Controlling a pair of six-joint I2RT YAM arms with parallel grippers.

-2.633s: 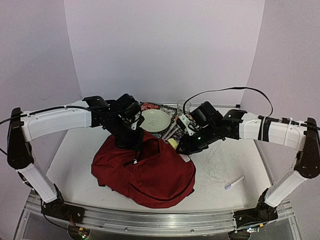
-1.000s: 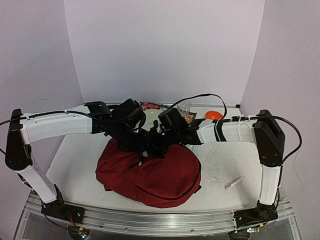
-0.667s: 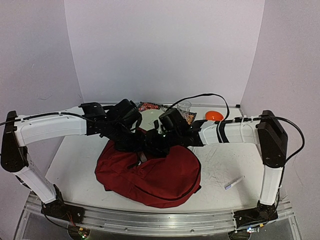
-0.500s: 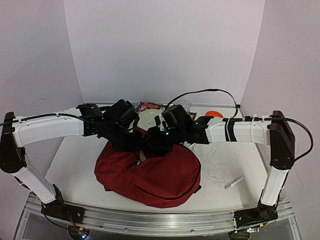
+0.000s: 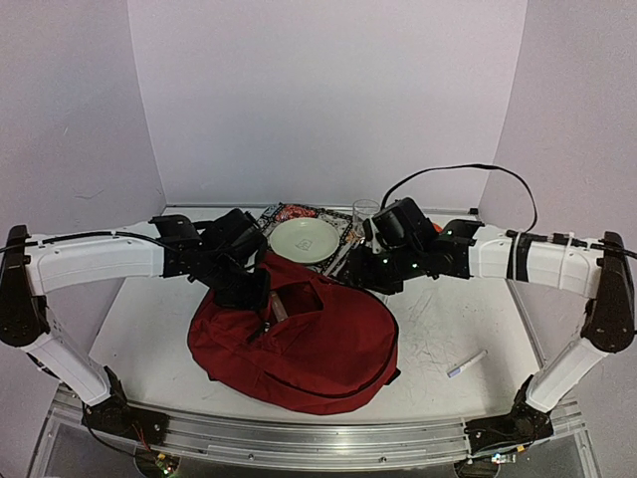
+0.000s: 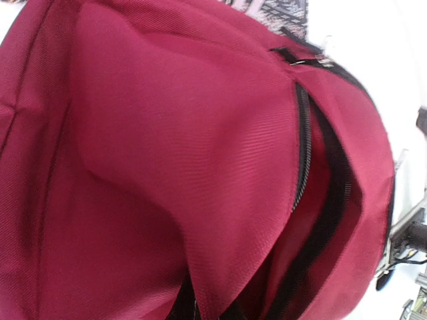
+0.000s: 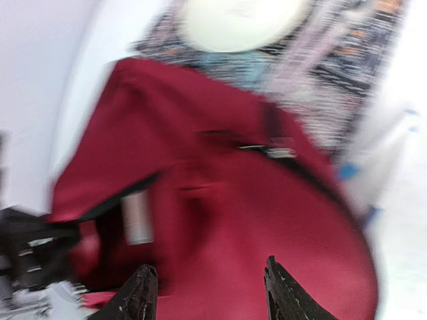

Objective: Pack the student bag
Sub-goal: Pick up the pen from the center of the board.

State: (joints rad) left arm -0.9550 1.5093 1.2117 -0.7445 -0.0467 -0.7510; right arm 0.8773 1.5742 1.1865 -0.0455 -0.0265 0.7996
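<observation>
The student bag [image 5: 318,344] is a large dark-red backpack lying in the middle of the table, its black zipper [image 6: 301,143] undone and its mouth gaping. My left gripper [image 5: 257,297] is shut on the fabric flap at the bag's left rim and holds the opening apart; in the left wrist view [image 6: 203,310] the red fold runs down between the jaws. My right gripper [image 5: 360,277] is open and empty, hovering just right of the opening, above the bag's top [image 7: 280,227]. Its fingers [image 7: 142,295] stand wide apart. A pale oblong item [image 7: 137,217] lies inside the opening.
A pale green plate [image 5: 305,240] sits on a patterned mat [image 5: 295,212] behind the bag, with a clear glass [image 5: 366,211] to its right. Pieces of cutlery [image 5: 341,259] lie by the bag's back edge. A marker [image 5: 466,364] lies at the front right.
My right gripper has pulled back out of the bag's opening toward the right, now open. My left gripper has kept its hold on the flap and shifted slightly left.
</observation>
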